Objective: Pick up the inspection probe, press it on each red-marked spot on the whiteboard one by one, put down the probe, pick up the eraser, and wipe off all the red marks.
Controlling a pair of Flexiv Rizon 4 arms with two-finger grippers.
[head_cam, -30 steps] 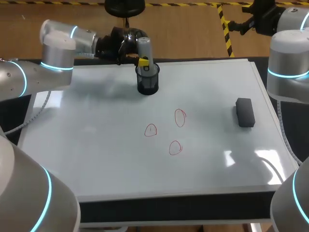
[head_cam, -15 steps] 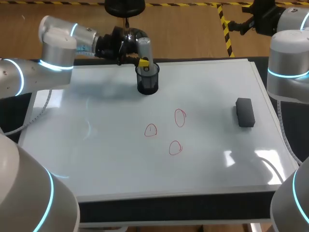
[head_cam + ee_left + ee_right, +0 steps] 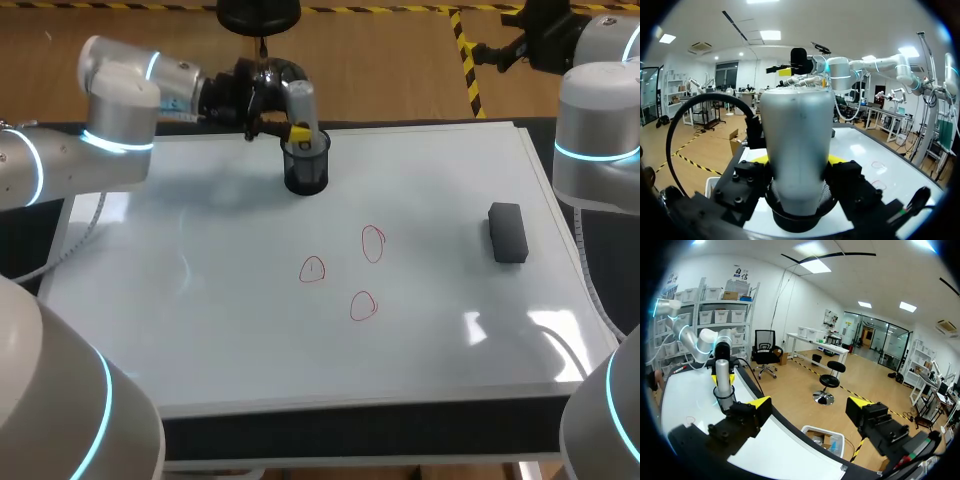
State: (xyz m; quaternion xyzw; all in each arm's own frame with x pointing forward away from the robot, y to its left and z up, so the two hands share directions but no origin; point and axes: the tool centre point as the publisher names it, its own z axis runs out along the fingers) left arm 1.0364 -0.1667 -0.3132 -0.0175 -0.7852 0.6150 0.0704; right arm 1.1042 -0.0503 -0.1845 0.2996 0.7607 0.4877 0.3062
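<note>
Grey and upright, the probe stands in the black mesh cup at the whiteboard's far edge, its long axis vertical, so the lift should go straight up. The left claw meets it side-on, yellow tips seemingly pressed to both flanks. The right claw gapes wide, well away. Over the last second the left arm edged slightly back and the probe's top tipped a touch, while the red marks and eraser lie unmoved.

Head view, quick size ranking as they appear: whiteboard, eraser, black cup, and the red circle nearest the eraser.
1. whiteboard
2. eraser and black cup: about alike, too close to rank
3. red circle nearest the eraser
</note>
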